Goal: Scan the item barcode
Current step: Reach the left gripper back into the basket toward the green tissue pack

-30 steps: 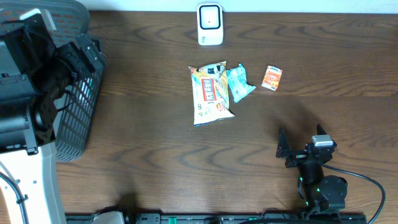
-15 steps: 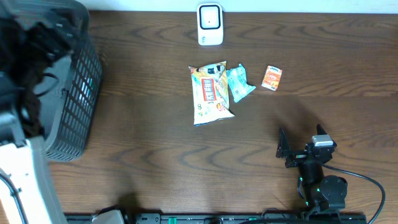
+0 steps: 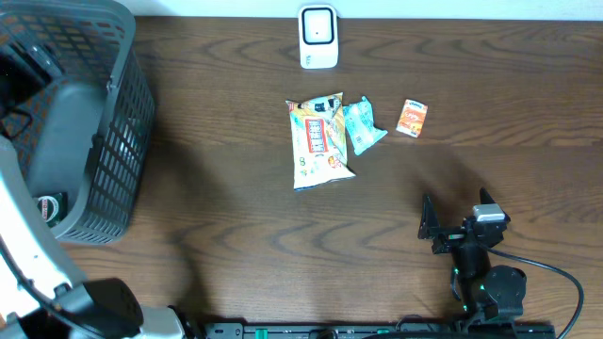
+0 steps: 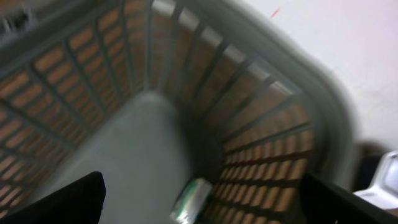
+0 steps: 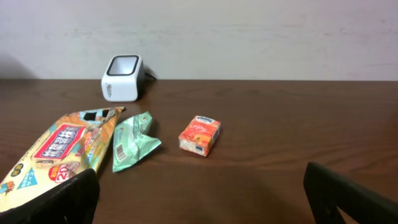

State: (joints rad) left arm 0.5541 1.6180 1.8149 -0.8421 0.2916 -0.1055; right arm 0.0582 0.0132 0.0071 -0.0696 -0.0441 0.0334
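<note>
On the dark wooden table lie a yellow snack bag, a teal packet with a barcode showing, and a small orange box. The white scanner stands at the table's far edge, behind them. My right gripper rests low near the front right, open and empty, facing the items from a distance. My left gripper is open above the inside of the grey basket; this view is blurred. A small green-silver object lies on the basket floor between the fingertips' line.
The grey mesh basket fills the table's left end. The left arm's white body runs down the left edge beside it. Bare wood lies between the items and the right gripper.
The left arm's dark bulk has swung off the top of the basket toward the left, uncovering the basket's inside. The right arm and the items on the table have not moved.
</note>
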